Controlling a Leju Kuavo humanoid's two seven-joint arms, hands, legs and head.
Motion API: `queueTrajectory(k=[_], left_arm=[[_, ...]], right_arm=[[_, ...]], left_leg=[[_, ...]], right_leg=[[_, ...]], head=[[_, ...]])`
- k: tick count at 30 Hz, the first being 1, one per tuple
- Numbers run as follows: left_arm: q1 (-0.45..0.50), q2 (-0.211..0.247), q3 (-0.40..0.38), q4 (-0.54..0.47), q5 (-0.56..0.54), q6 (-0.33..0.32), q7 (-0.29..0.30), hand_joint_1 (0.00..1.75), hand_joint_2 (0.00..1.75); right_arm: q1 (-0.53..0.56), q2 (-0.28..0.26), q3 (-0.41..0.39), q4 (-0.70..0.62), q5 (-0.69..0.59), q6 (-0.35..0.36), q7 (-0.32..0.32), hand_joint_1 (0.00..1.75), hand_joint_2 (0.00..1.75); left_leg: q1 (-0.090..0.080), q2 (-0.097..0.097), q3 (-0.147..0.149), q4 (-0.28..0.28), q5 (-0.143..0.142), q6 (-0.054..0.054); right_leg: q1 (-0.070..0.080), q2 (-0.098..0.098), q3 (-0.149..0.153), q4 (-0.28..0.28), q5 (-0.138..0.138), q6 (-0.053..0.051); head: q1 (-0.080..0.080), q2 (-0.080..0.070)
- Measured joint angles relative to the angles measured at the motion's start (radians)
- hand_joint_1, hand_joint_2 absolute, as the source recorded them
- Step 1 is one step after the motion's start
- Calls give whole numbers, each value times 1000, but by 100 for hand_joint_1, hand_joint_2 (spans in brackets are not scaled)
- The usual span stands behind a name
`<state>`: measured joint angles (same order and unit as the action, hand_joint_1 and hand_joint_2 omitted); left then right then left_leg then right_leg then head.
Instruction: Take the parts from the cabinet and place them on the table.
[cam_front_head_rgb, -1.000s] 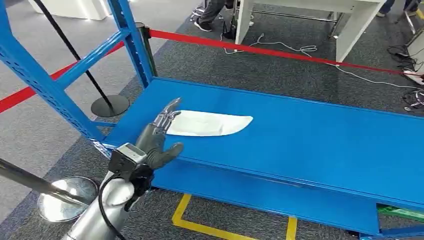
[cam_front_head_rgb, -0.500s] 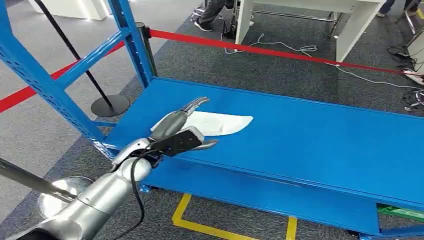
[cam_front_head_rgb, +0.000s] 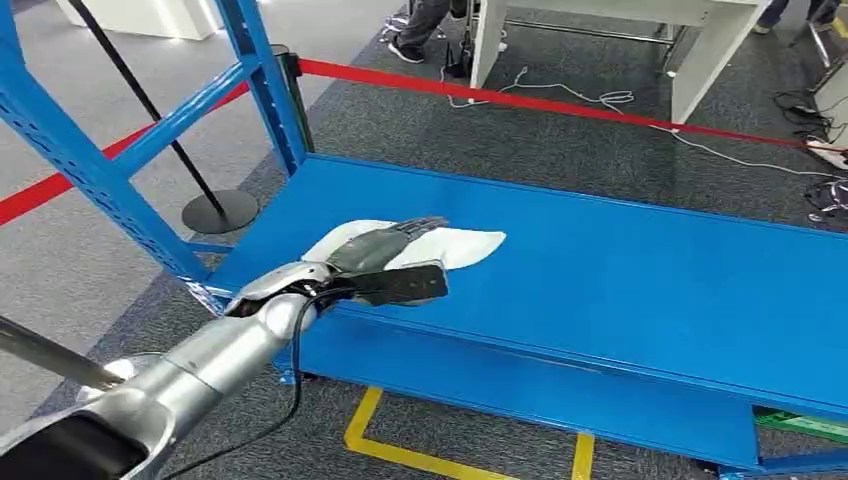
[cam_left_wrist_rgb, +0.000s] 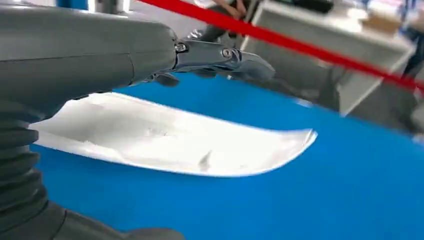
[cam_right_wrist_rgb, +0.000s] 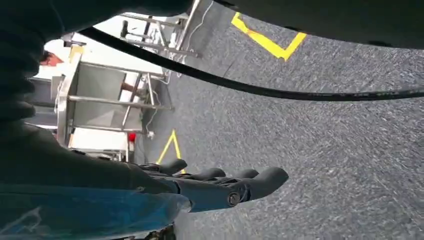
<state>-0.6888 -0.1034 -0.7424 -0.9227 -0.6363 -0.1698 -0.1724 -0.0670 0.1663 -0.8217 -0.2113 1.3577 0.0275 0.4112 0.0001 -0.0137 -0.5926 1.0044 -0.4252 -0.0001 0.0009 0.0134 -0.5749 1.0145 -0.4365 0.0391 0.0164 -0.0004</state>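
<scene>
A flat white curved part lies on the blue cabinet shelf, near its left end. My left hand reaches over the part's left half, palm down and fingers stretched out, holding nothing. In the left wrist view its fingers extend above the white part with a gap between them. My right hand hangs over the grey carpet, its fingers loosely out and nothing in them.
Blue rack uprights stand at the shelf's left end. Behind the shelf runs a red barrier tape with a stanchion base, then a white table, floor cables and a person's legs. Yellow floor marking lies below the shelf.
My left hand has swung right from the shelf's left edge and turned palm down over the white part. The part has not moved.
</scene>
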Motion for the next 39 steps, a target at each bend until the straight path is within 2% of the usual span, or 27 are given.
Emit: queueTrajectory(k=[4, 9, 19, 24, 30, 35, 36, 37, 38, 39], left_arm=[[-70, -5, -69, 106, -21, -72, 11, 0, 175], [-127, -2, -137, 195, -16, -100, 31, 0, 175], [-145, 11, -198, 273, -16, -78, 65, 0, 175], [-145, 12, -214, 294, -38, -42, 94, 0, 175], [-145, 11, -232, 310, -49, -29, 106, 0, 175], [-145, 8, -238, 325, -78, 31, 168, 0, 175], [-144, 6, -238, 327, -84, 46, 177, 79, 175], [-143, 5, -238, 329, -89, 60, 185, 175, 175], [-142, 3, -238, 332, -92, 71, 190, 175, 175], [-141, 0, -237, 333, -98, 79, 191, 175, 0]], right_arm=[[-1, 0, 0, 0, 9, 2, -1, 0, 175], [-1, 0, 0, 0, 16, 0, -2, 0, 175], [-1, 0, 0, 0, 27, -6, -8, 0, 175], [-1, 0, 0, 0, 24, -6, -9, 0, 175], [-1, 0, 0, 0, 24, -6, -9, 0, 175], [-1, 0, 0, 0, 20, -13, -13, 0, 175], [-1, 0, 0, 0, 19, -15, -13, 0, 175], [-1, 0, 0, 0, 19, -17, -13, 0, 175], [-1, 0, -1, 0, 18, -17, -13, 0, 175], [-1, 0, -2, 0, 18, -17, -13, 0, 175]], left_leg=[[0, 0, 0, 0, 1, 0], [0, 0, 0, 0, 1, 0], [0, 0, 0, 0, 1, 0], [0, 0, 0, 0, 1, 0], [0, 0, 0, 0, 1, 0], [0, 0, 0, 0, 1, 0], [0, 0, 0, 0, 1, 0], [0, 0, 0, 0, 1, 0], [0, 0, -1, 0, 1, 0], [0, 0, -1, 0, 1, 0]], right_leg=[[0, 0, 0, 0, 0, 0], [0, 0, 0, 1, 0, 0], [0, 0, 0, 1, 0, 0], [0, 0, 0, 1, 0, 0], [0, 0, 0, 1, 0, 0], [0, 0, 0, 1, 0, 0], [0, 0, 0, 1, 0, 0], [0, 0, 0, 1, 0, 0], [0, 0, 0, 1, 0, 0], [0, 0, 0, 1, 0, 0]], head=[[0, 0], [0, 0], [0, 0], [0, 0], [0, 0], [0, 0], [0, 0], [0, 0], [0, 0], [0, 0]])
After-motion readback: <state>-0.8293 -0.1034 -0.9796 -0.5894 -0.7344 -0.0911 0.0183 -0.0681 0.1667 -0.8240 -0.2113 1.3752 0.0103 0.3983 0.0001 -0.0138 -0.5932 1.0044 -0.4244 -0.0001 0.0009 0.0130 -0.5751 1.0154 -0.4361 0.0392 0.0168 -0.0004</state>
